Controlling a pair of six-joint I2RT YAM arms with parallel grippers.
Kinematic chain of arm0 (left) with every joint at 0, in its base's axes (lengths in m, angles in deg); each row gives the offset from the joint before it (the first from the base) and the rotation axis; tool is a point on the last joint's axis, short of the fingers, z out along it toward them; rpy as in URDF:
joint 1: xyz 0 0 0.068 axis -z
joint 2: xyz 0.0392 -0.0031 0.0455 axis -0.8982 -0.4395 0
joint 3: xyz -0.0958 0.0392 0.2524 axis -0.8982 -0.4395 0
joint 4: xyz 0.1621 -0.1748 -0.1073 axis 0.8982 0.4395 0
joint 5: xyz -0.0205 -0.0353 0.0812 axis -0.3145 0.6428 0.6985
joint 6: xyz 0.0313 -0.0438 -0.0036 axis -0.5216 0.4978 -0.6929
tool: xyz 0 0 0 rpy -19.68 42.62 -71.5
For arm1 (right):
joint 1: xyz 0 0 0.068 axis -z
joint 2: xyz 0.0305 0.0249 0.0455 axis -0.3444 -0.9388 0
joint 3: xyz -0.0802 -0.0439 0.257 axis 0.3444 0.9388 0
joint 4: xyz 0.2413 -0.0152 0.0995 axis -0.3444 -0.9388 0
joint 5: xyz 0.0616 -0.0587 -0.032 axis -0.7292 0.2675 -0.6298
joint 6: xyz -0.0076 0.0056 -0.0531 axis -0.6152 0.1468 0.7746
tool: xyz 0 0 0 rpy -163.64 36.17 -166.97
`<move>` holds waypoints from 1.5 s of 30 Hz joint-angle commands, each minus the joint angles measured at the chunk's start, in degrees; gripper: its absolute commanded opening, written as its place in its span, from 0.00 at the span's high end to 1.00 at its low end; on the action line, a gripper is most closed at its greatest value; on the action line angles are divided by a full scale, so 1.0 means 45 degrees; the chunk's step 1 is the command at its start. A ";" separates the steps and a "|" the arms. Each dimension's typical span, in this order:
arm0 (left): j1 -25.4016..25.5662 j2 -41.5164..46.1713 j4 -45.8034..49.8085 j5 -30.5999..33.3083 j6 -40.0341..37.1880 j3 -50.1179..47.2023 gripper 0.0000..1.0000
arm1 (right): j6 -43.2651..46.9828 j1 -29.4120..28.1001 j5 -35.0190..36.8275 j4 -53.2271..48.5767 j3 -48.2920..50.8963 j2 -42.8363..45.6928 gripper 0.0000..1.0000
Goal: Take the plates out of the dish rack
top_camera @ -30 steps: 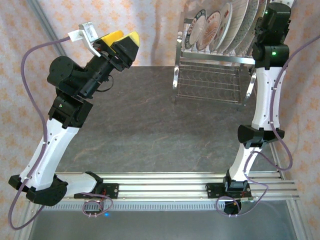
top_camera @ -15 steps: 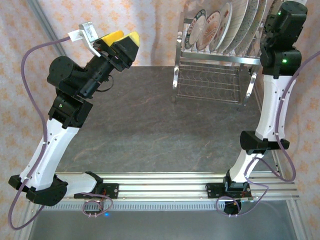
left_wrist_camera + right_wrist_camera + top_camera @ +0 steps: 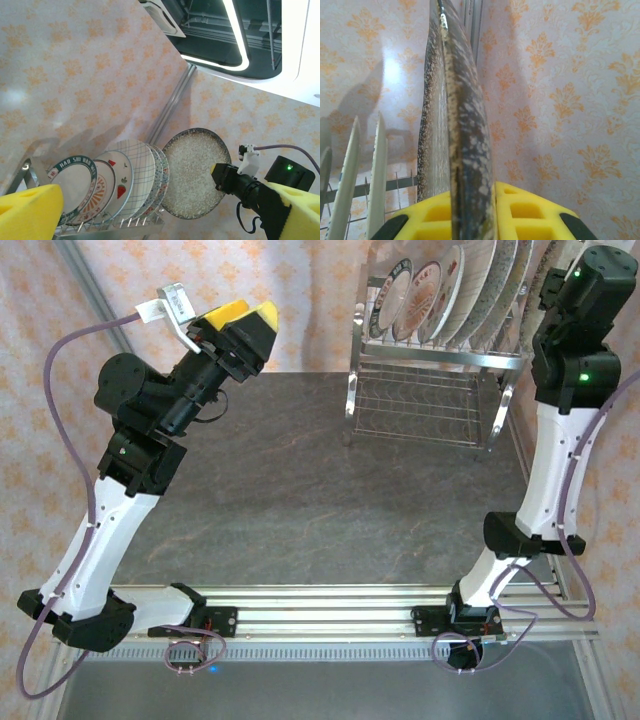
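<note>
Speckled beige plate, dark-rimmed, clamped edge-on in right hand; left hand spread apart.

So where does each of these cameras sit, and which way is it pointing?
Top: fixed above and behind the robot, looking down at the table and dish rack; the left arm and right arm show, with the left claw raised and open.
Left wrist: rides the left arm, looking across and upward at the plates; its yellow fingers frame the bottom corners.
Right wrist: looks along the right claw, shut on the speckled plate, seen edge-on.
Shared: both wrist views show that speckled plate.
</note>
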State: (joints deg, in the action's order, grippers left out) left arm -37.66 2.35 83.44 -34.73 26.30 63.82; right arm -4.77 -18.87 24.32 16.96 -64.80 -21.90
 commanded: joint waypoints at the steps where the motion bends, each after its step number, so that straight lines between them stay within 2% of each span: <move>1: 0.0118 0.0091 -0.0794 -0.0470 0.0364 0.0059 0.01 | -0.0558 0.0048 -0.0397 0.2890 -0.0333 0.1440 1.00; 30: 0.0104 0.0206 -0.1051 -0.1485 0.2039 -0.0328 0.01 | -0.2153 0.0045 -0.0409 0.1024 0.1204 0.4007 1.00; 35: 0.0136 -0.0361 -0.0006 -0.1821 0.3707 -0.0147 0.01 | -0.2748 0.0048 -0.0184 0.0503 0.1445 0.4425 1.00; 38: 0.0557 -0.0899 0.0295 -0.1963 0.5106 -0.0359 0.01 | -0.3196 0.0047 -0.0021 0.0112 0.1595 0.4678 1.00; 41: 0.1265 -0.1588 0.1880 -0.1440 0.5826 -0.0020 0.01 | -0.3836 0.0033 0.0033 -0.0469 0.1617 0.4901 1.00; 45: 0.2549 -0.2467 0.2667 -0.0574 0.6986 -0.0127 0.01 | -0.4455 0.0038 0.0197 -0.1424 0.1290 0.4967 1.00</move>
State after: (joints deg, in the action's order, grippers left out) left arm -29.29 -7.13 90.15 -39.43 51.72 62.66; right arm -19.33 -18.84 23.73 0.48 -55.80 -2.33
